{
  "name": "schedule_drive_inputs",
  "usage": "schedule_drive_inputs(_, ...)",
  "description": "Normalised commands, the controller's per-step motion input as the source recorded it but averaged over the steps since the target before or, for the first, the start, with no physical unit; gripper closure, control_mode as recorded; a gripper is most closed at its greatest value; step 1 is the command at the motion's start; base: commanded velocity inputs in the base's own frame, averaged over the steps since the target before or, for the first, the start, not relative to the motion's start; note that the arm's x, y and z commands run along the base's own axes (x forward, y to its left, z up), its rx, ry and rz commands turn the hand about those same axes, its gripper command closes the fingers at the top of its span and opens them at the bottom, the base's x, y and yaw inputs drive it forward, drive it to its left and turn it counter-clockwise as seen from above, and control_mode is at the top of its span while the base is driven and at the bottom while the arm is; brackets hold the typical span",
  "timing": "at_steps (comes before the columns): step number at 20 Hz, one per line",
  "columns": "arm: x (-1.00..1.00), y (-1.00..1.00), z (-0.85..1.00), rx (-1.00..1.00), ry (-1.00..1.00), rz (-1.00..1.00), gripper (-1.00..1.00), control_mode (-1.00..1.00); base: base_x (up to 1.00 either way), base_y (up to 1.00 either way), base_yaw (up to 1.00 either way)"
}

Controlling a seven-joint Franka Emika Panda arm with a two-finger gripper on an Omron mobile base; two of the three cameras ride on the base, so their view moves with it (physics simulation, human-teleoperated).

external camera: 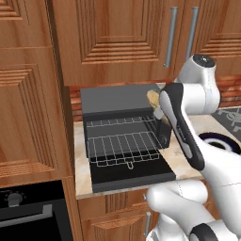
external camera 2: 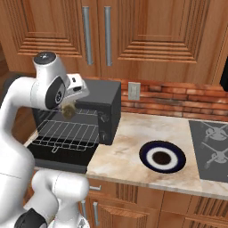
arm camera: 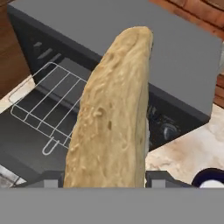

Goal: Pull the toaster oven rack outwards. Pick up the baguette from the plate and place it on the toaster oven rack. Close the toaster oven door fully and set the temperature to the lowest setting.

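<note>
Between the claw's [arm camera: 103, 181] two dark fingertips stands the baguette [arm camera: 111, 113], clenched at its near end so that its length runs outward from the hand and can be laid flat later. Just beneath and beyond the claw lies the rack [external camera: 123, 148], drawn out over the lowered toaster oven door [external camera: 132, 175]; its pulled-out position leaves an open landing place, and the loaf hangs above its right part, apparently apart from the wire, though the arm hides the exact gap in the left base view. Behind the rack opens the cavity of the toaster oven [external camera 2: 104, 95], with its control strip to the claw's right. Well off to the right of the claw rests the plate [external camera 2: 162, 157], now bare, on a pale marbled counter [external camera 2: 120, 156]. Farther right sits a dark cooktop [external camera 2: 209, 149]. At the back run a red brick splashback [external camera 2: 178, 100] with a wall socket [external camera 2: 134, 91], and wooden cabinets [external camera 2: 147, 31] above.
</note>
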Motion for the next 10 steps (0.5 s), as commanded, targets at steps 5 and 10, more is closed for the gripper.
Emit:
schedule_drive_inputs(5, 0.0, 0.22, 0.0, -0.22, 0.08, 0.41, 1.0, -1.0, 0.0, 0.0, 0.0)
schedule_drive_inputs(10, 0.09, 0.22, -0.1, -0.18, 0.0, 0.35, 1.0, -1.0, 0.0, 0.0, 0.0)
